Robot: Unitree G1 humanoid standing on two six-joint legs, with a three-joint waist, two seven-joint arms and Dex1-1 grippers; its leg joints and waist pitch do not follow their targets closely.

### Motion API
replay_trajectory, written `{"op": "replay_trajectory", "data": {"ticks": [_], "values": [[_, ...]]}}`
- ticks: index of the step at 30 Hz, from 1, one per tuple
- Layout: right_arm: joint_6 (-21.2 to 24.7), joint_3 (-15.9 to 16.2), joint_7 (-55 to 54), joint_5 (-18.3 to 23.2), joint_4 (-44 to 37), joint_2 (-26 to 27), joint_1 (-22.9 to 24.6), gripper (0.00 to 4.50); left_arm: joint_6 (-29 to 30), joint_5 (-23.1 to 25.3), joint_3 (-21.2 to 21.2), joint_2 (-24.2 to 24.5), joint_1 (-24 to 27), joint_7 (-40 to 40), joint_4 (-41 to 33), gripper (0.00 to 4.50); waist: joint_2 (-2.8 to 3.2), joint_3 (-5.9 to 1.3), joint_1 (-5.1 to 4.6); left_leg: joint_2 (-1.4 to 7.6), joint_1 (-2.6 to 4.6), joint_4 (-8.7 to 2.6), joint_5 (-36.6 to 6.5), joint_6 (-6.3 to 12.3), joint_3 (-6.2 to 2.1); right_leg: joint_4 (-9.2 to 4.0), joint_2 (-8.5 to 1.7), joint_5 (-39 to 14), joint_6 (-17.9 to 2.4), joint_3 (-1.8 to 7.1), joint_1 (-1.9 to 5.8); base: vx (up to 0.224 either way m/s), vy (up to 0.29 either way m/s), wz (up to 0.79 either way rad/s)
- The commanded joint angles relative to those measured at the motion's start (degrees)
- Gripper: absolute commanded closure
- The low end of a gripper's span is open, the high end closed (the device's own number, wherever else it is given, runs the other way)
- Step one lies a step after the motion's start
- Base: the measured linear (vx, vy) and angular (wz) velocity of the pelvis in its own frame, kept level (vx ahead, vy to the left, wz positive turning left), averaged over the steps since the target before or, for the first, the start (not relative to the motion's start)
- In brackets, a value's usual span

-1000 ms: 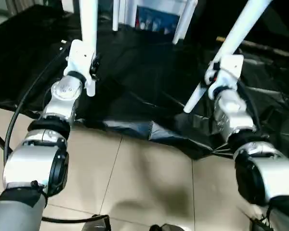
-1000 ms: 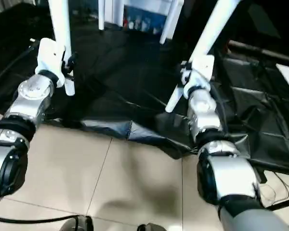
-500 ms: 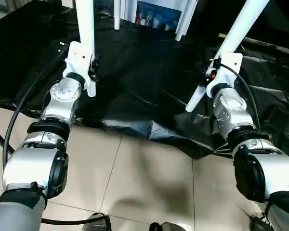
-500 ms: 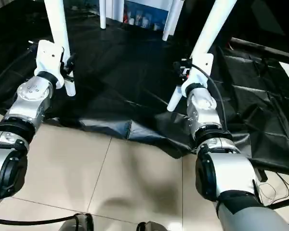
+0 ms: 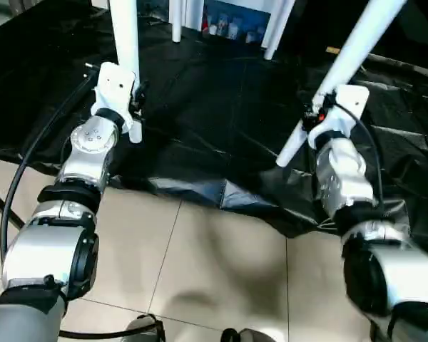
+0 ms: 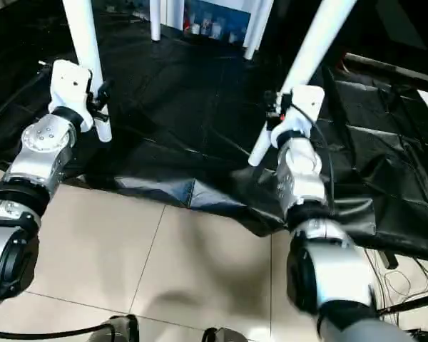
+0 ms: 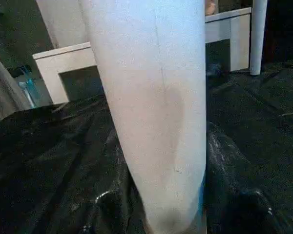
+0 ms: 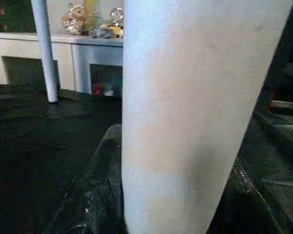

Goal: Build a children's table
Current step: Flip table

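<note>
Left gripper [image 5: 132, 107] clamps upright leg [image 5: 125, 43]; right gripper [image 5: 321, 125] clamps tilted leg [image 5: 357, 50]. We risk long legs levering loose, snagging black sheet [image 5: 214, 107].

A: Legs, how many?

B: 4, all white. Held leg [image 5: 125, 35] in the left gripper [image 5: 116, 89], 2nd held leg [image 5: 357, 50] in the right gripper [image 5: 335, 110]. Then far leg [image 5: 176, 21] and 2nd far leg [image 5: 277, 32], both upright at the back.

A: So 2 held, 2 standing. Grippers?

B: 2, w/ 1 leg each. Arms 2 as well.

A: Sheets?

B: 1 black sheet [image 5: 221, 107].

A: Cables?

B: 1 thick black cable [image 5: 25, 167] by the left arm, 1 thin one [image 5: 364, 139] on the right arm.

A: Anything else?

B: 1 white shelf [image 7: 63, 63]. Toys on it, too small to count.
</note>
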Motion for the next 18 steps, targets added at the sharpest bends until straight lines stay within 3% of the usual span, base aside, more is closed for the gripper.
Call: {"op": "replay_trajectory", "data": {"ticks": [1, 3, 5, 8, 14, 18], "values": [[2.37, 2.37, -2.05, -1.95, -9.74, 1.29, 5.13, 2.96, 1.86, 7.63, -7.89, 0.18, 4.3, -3.5, 0.99, 2.89, 2.82, -3.54, -0.56, 4.24, 4.18, -5.42, -14.84, -4.54, -2.28, -2.57, -3.08, 1.02, -11.51, 2.28, 0.34, 0.0, 0.0, 0.0], [3.51, 2.84, -2.79, -2.53, -13.41, 1.68, 7.06, 2.96, 2.05, 7.4, -7.85, 0.48, 4.94, -3.88, -0.28, 2.89, 2.82, -3.6, -0.6, 4.17, 4.13, -5.38, -12.72, -4.17, -2.26, -2.4, -2.85, 3.76, -11.46, 2.18, 0.52, 0.0, 0.0, 0.0], [5.21, 3.03, -3.11, -2.66, -16.78, 2.05, 8.85, 2.96, 2.6, 7.11, -7.67, 0.91, 6.02, -4.12, -2.51, 2.89, 2.99, -3.49, -0.68, 4.13, 3.93, -5.58, -14.62, -4.49, -2.2, -2.64, -2.98, 1.84, -11.6, 2.34, 0.71, 0.0, 0.0, 0.0], [10.5, 2.77, -5.12, -2.46, -25.63, 2.52, 13.16, 2.96, 5.48, 5.4, -6.59, 2.1, 10.49, -5.64, -11.76, 2.89, 3.07, -3.46, -0.7, 4.19, 3.83, -5.69, -15.5, -4.51, -2.27, -2.78, -3.12, 0.28, -11.41, 2.44, 0.69, 0.0, 0.0, 0.0], [14.29, 2.79, -5.14, -1.45, -30.87, 1.97, 15.03, 2.97, 8.87, 4.28, -5.36, 3.65, 14.39, -5.97, -20.74, 2.89, 3.3, -3.25, -1.0, 4.1, 3.84, -5.85, -16.7, -5.64, -2.15, -3.15, -2.89, -2.16, -10.27, 2.72, 0.36, 0.0, 0.0, 0.0], [17.37, 2.66, -5.9, -2.03, -32.62, 1.08, 15.23, 2.97, 13.36, 3.88, -4.89, 4.67, 17.45, -6.07, -28.36, 2.89, 3.23, -3.33, -1.08, 4.05, 3.71, -5.76, -14.42, -5.93, -2.17, -2.77, -2.69, -0.13, -9.78, 2.71, 0.56, 0.0, 0.0, 0.0]]}}
